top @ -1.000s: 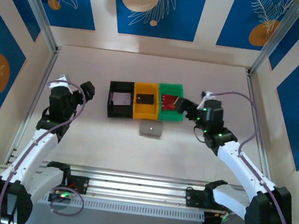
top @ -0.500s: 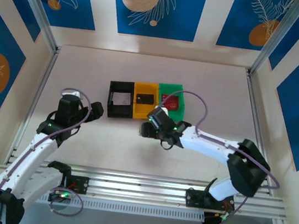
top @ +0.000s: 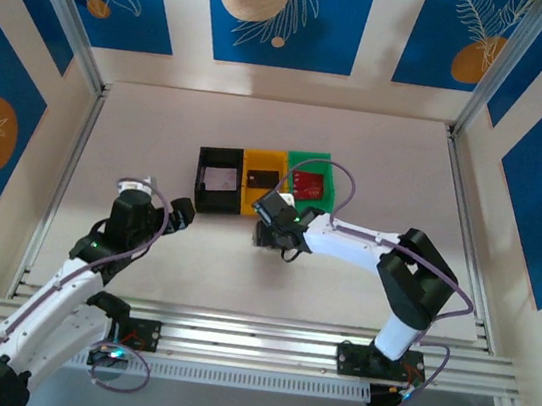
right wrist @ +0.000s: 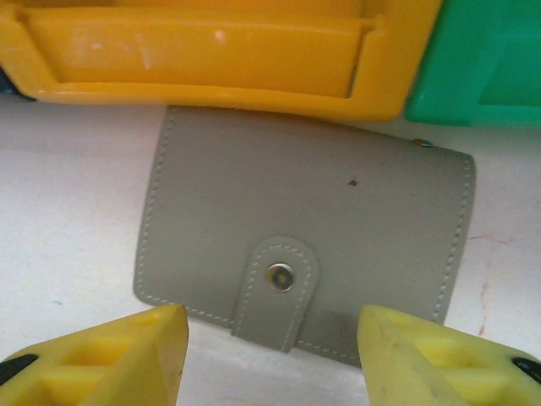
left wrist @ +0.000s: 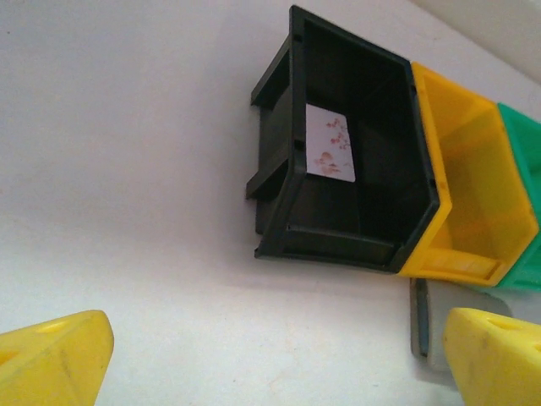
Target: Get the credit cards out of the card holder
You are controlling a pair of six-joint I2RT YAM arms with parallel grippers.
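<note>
The small flat grey card holder [right wrist: 313, 228], a stitched rectangular wallet with rounded corners, lies closed and face-up on the pale counter [right wrist: 68, 211]. Its rounded strap is snapped down at the near long edge, and its far edge sits just in front of the yellow plastic bin [right wrist: 203, 51] and the green plastic bin [right wrist: 482, 59]. It looks light, thin and pliant, with a soft leather-like skin that should give under pressure rather than crack. Lying so flat, it offers little edge to get under, and it may skate on the smooth counter, though the bins behind could act as a stop. The snap strap and the short side edges seem the best places to take hold: one side pinned down while the strap is peeled up. The right claw [right wrist: 270, 355] hangs low over the near edge, its yellow fingers apart on either side of the strap and clasping nothing. The left claw [left wrist: 279, 364] is spread wide and empty, off to the left, looking toward the black plastic bin [left wrist: 279, 169], where a white flower-printed card [left wrist: 328, 152] rests inside.
</note>
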